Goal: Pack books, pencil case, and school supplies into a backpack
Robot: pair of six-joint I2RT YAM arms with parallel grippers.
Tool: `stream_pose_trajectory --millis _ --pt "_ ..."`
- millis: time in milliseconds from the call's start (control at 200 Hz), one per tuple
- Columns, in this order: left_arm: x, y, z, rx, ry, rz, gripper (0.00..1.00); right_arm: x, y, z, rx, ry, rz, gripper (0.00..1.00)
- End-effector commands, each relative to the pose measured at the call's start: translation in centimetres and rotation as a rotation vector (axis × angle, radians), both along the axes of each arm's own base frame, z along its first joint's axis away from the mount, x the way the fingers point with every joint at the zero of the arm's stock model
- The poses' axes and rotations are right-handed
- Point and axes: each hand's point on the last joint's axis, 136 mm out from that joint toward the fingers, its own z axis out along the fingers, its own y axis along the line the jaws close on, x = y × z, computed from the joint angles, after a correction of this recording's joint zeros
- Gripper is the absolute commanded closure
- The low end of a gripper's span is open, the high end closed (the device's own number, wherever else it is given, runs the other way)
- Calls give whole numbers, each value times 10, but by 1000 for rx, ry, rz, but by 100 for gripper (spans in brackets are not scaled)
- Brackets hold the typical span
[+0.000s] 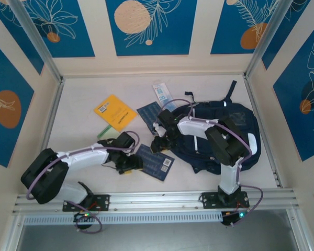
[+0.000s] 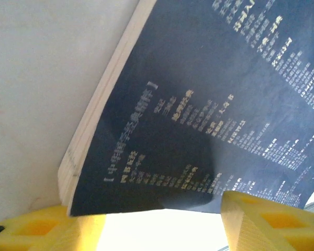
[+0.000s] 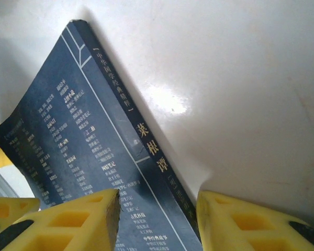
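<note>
The left gripper's (image 2: pixel 157 206) jaws are held apart at the 9 o'clock edge of a thin dark navy book (image 1: pixel 158 162) with pale print, laid on the white table (image 1: pixel 83 94) at 8 o'clock from the large navy fabric backpack (image 1: pixel 236 124). The right gripper's (image 3: pixel 159 198) jaws are spread astride its spine.

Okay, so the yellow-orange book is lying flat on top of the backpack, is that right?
Not quite. The yellow-orange book is lying flat, but on the white table, not on the backpack. It sits to the backpack's left and apart from it, as the top external view shows.
</note>
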Motion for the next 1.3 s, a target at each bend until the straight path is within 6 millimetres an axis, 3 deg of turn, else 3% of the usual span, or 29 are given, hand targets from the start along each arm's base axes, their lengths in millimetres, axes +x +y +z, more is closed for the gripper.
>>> stream_pose_trajectory --millis 0,200,400,640,780,1120,1295 --pt "17 -35 0 -125 -64 -37 39 -28 13 -3 73 107 106 56" --pt "23 -39 3 -134 -75 -31 39 -35 30 21 137 142 171 56" --pt "28 -41 6 -144 -86 -21 39 -49 32 24 134 214 199 56" --pt "28 -42 -1 -141 -69 -5 39 -49 38 34 233 293 157 56" --pt "35 -50 7 -173 -71 24 40 -37 42 40 291 317 102 58" --pt "73 -76 56 -236 -149 21 40 -11 51 55 330 315 47 61" --pt "89 -69 55 -216 -165 38 40 15 26 47 196 181 -56 63"
